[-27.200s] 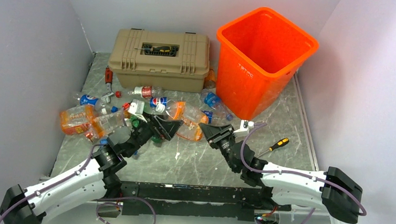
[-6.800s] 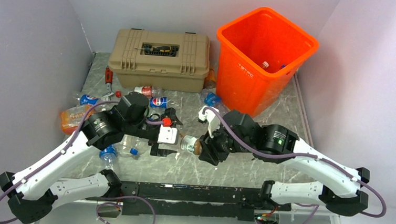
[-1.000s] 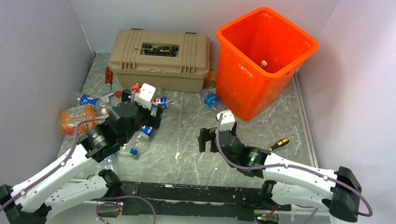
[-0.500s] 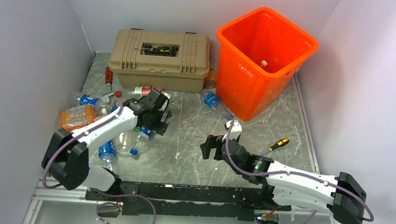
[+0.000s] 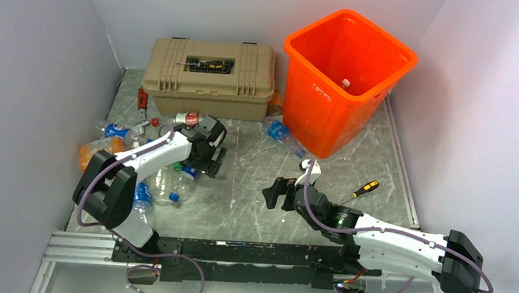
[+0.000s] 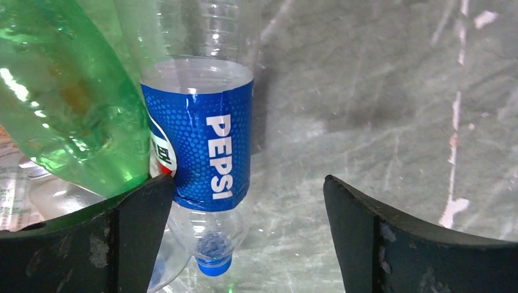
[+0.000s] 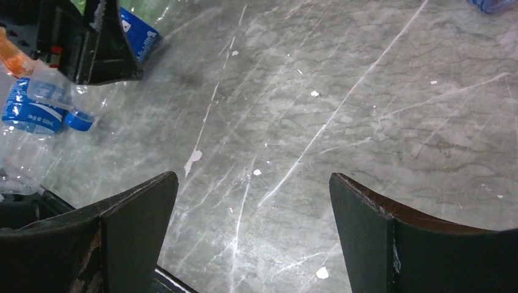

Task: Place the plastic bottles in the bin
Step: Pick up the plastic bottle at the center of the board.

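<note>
The Pepsi bottle [image 6: 198, 146] lies on the table [image 6: 379, 91], against a green bottle [image 6: 67, 104] and just beside one finger of my left end effector [image 6: 247, 186], which stands wide apart and holds nothing. I judge this the reach-to-grasp step: I need to centre on the bottle, descend and close. The right end effector [image 7: 253, 183] gapes empty over bare table. The bin [image 5: 315, 102] stands well apart at the far right.

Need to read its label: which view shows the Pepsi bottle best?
Left wrist: the Pepsi bottle is close up, label readable. Top external mostly hides it under the left gripper; right wrist shows a blue sliver.
</note>
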Controlling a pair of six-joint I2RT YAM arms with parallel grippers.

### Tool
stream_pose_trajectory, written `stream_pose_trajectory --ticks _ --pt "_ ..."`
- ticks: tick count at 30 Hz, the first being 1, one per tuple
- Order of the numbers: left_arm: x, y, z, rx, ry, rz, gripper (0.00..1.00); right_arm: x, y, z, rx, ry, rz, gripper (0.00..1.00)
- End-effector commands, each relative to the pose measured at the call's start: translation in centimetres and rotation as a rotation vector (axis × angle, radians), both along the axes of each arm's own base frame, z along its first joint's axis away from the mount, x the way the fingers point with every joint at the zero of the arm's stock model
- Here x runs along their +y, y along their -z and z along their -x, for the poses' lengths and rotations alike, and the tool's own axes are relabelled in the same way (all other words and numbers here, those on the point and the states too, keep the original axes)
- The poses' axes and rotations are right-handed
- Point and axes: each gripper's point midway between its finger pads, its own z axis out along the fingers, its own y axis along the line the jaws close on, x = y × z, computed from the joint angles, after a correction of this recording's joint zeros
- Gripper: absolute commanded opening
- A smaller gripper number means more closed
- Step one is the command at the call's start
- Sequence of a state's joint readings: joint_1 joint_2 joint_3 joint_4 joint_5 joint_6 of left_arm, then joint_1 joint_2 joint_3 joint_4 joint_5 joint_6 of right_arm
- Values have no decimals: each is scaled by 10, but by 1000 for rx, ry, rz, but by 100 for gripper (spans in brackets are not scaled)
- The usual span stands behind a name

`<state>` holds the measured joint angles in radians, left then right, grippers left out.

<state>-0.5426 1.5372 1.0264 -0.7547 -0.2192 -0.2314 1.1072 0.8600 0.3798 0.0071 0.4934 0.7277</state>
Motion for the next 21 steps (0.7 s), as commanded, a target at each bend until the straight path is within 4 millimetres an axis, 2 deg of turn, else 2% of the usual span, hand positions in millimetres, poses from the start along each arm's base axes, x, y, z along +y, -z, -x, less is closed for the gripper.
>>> stream_pose_trajectory --ticks 1,5,9,18,21 --pt "11 -1 -15 -19 -63 -43 99 11 -14 -2 -14 -8 -74 99" --pt "12 0 -17 -21 -65 -35 99 14 -13 -1 -9 -19 -80 99" --pt "8 11 -13 31 -51 -30 98 17 -12 -2 -7 -23 -78 99" --pt "-5 17 -9 74 -24 36 73 23 -13 -1 -4 -39 -84 99" --pt "-9 14 -9 71 -18 61 61 23 -15 0 -4 -47 -86 99"
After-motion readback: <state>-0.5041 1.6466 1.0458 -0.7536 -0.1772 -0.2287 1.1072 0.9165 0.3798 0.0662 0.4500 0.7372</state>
